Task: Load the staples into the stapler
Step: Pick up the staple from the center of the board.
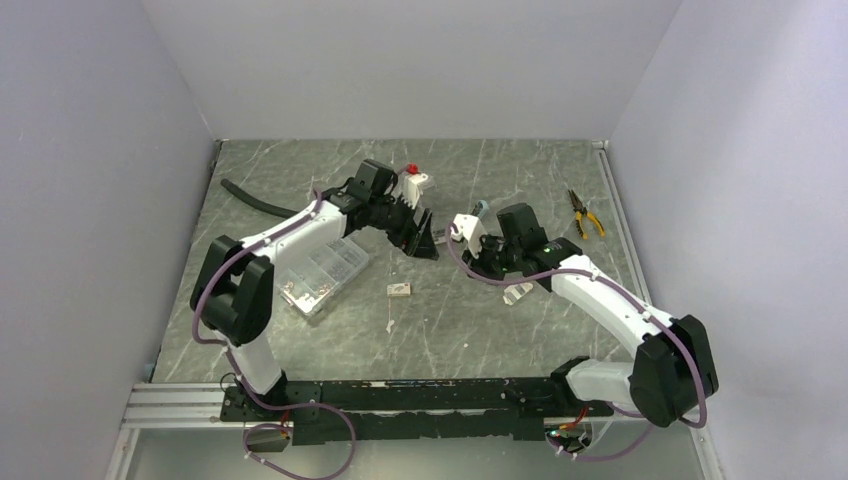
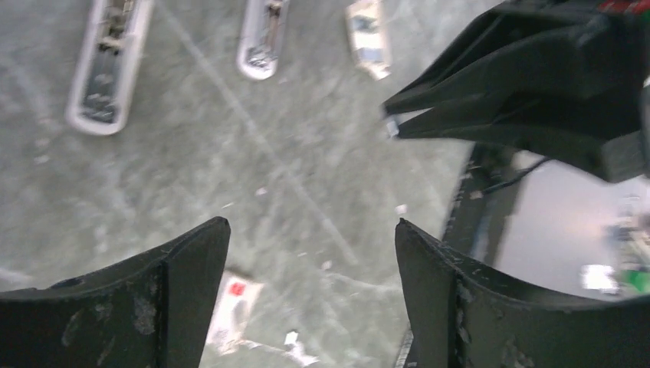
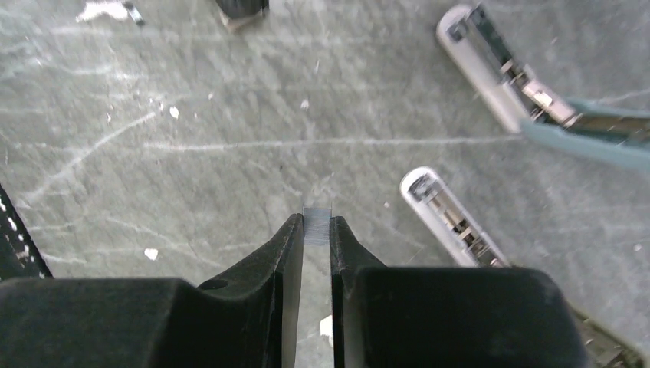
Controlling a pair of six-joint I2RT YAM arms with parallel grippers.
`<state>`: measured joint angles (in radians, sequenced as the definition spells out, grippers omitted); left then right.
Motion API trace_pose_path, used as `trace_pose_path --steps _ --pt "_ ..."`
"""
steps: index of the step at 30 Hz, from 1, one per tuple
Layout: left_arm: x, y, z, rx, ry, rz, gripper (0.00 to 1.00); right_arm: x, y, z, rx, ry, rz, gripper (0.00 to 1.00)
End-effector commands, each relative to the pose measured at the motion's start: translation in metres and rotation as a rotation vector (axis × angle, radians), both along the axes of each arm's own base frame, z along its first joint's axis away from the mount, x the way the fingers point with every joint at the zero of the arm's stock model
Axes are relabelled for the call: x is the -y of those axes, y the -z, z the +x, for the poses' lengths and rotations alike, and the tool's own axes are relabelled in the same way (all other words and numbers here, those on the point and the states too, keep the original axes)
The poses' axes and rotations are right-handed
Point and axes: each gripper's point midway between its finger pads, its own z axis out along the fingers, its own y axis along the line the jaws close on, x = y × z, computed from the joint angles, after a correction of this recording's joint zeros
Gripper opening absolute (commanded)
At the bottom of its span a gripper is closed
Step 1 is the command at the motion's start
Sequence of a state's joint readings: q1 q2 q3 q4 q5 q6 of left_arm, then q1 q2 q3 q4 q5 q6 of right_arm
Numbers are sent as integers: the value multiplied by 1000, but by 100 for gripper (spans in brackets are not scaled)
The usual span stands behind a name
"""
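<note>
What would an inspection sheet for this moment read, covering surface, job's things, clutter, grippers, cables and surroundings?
Surface: grey marbled table, scattered small white flecks.
Job's things: staple box lying mid-table; staple strip between the right fingers; teal-armed stapler lying open, second stapler beside it.
Clutter: clear compartment case, yellow-handled pliers.
Grippers: left gripper open and empty above the table; right gripper shut on the staple strip.
Cables: purple cables along both arms; black hose lying far left.
Surroundings: plain pale walls on three sides.
</note>
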<state>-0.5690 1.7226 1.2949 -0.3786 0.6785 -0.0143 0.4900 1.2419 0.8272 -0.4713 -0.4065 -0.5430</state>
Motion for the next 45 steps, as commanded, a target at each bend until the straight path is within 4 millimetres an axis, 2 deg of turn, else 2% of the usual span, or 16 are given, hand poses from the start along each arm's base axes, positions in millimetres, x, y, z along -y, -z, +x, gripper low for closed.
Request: trace_pose_path --steps 1,4,9,15,29,36,45 --pt "30 -40 -18 -230 65 -190 82 -26 -52 21 142 -56 127 14" --pt "40 -39 -15 -318 55 -217 74 -29 -58 21 148 -65 144 14" --pt "52 -28 -11 -447 35 -234 67 -33 -62 19 153 -77 166 14" --pt "63 -16 -10 -534 34 -246 60 -32 -55 17 145 -78 156 14" --pt "70 -14 -20 -559 61 -263 56 -31 -46 16 116 -76 132 15" --pt "72 -10 -24 -572 74 -260 48 -31 -44 17 107 -66 128 15" --pt "78 -8 -28 -592 89 -259 43 -31 -40 20 91 -50 117 15"
